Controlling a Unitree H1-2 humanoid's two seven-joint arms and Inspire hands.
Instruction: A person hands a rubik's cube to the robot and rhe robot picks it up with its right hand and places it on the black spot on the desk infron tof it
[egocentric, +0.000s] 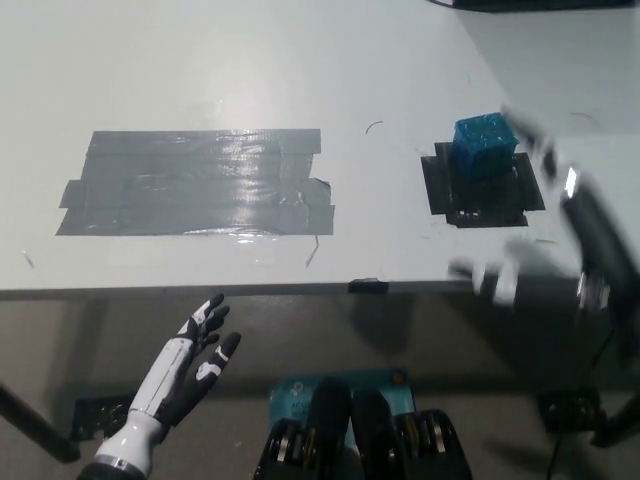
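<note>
The blue rubik's cube (485, 146) sits on the far edge of the black square tape patch (482, 190), right side of the pale grey desk (300, 70). The black right hand (560, 225) is a motion-blurred streak at the desk's right near corner, apart from the cube; fingers impossible to read. Low on the left, below the desk's near edge, the white left hand (190, 355) rests with fingers spread, holding nothing. A wide grey tape rectangle (195, 182) lies on the left

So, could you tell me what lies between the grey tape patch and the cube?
In the head view, bare desk and some black tape separate the grey tape patch from the cube.
</note>
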